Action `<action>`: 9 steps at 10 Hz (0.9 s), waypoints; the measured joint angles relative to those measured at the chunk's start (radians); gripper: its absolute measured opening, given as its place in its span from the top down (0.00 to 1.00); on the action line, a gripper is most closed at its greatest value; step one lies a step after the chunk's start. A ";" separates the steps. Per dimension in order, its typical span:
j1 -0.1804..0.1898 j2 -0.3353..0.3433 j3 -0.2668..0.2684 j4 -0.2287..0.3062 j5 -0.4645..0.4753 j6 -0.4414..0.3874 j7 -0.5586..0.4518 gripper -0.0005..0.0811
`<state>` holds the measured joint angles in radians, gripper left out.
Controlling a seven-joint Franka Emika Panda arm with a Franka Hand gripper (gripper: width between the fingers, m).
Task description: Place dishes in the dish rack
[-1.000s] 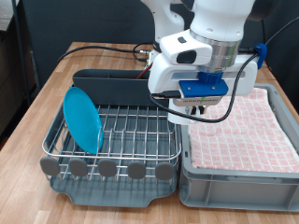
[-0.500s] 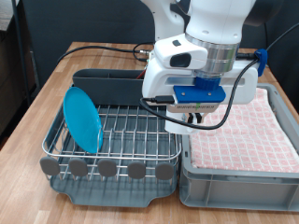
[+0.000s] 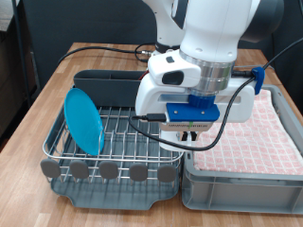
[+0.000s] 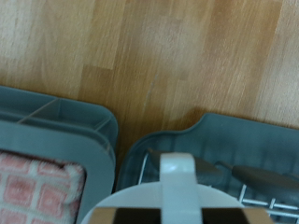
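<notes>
The light-blue plate stands on edge in the silver wire dish rack, at the exterior view's left. My gripper hangs low over the rack's right side, next to the grey bin. In the wrist view the white mug fills the near edge, handle outward, held between my fingers above the rack's grey tray. In the exterior view the hand partly hides the mug. The wooden spoon does not show clearly.
The grey bin with pink checked cloth stands right of the rack; its corner shows in the wrist view. The dark utensil caddy sits at the rack's far side. Black cables hang off the arm. Wooden table surrounds both.
My gripper has moved from over the bin's edge toward the exterior view's left and bottom, lower over the rack's right side. The plate has not moved.
</notes>
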<state>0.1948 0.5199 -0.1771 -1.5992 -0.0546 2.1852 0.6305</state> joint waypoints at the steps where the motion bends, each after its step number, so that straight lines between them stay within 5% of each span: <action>1: -0.007 0.017 0.000 0.015 0.003 0.007 -0.002 0.91; 9: -0.048 0.124 0.013 0.113 0.050 0.014 -0.039 0.91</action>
<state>0.1473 0.6442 -0.1644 -1.4859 -0.0049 2.1990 0.5916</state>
